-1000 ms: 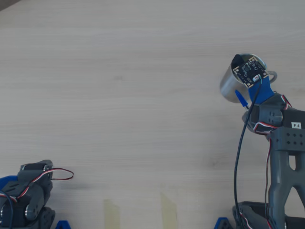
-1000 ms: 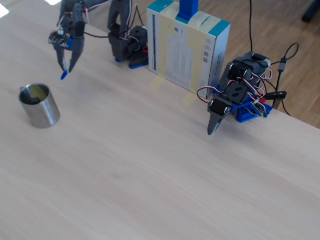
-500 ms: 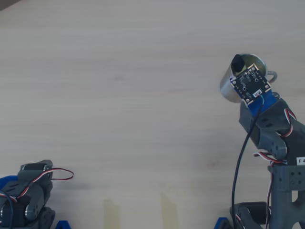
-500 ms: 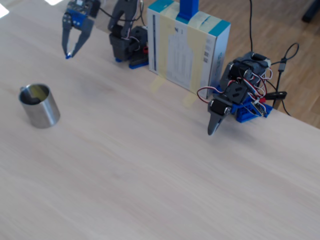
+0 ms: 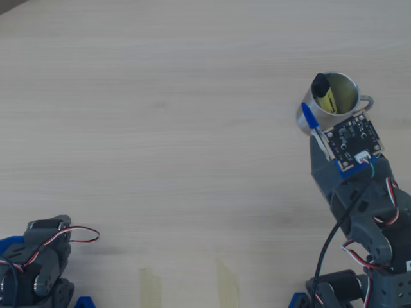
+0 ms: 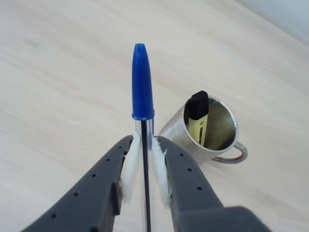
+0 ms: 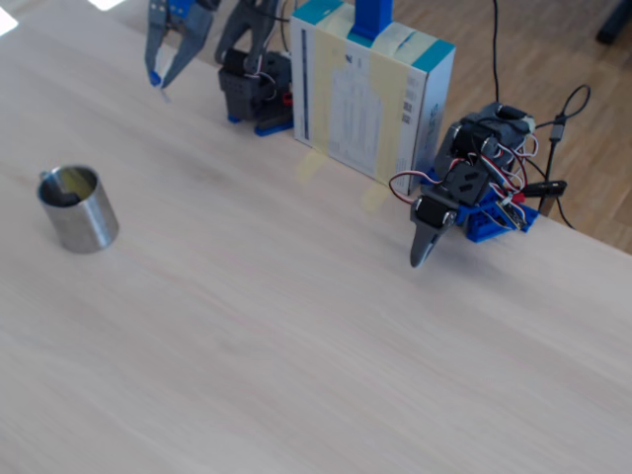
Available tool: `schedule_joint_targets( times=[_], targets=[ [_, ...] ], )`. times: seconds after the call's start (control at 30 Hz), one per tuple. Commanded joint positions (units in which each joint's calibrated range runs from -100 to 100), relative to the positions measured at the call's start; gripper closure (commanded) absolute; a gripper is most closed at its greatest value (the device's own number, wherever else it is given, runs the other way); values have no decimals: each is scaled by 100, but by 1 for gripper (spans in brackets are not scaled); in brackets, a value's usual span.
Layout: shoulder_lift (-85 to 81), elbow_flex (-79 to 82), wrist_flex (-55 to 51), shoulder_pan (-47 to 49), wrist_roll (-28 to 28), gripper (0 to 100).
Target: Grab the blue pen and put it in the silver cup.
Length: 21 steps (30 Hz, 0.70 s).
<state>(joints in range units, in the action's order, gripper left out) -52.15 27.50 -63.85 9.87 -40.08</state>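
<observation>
Carrying the blue pen [image 6: 143, 96] clamped in the closed claw [image 6: 145, 159], it should centre over the silver cup [image 6: 215, 130], clear of the yellow marker [image 6: 198, 118], before releasing.

overhead view looking straight down on the table [image 5: 160, 115], arm base at lower right. wrist view riding close behind the gripper [image 6: 144, 162], facing forward and down. fixed view looking obliquely from across the table. all sharing the silver cup [image 5: 343, 96].
</observation>
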Motion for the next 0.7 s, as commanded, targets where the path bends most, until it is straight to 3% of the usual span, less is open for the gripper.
schedule_joint_targets(
  times=[0.0,0.3,0.43,0.67],
  targets=[
    [-188,-34,237,17,-476,98],
    [-247,3,1542,183,-803,98],
    [-222,93,2202,357,-1224,98],
    [-247,1236,4107,366,-1677,98]
  ],
)
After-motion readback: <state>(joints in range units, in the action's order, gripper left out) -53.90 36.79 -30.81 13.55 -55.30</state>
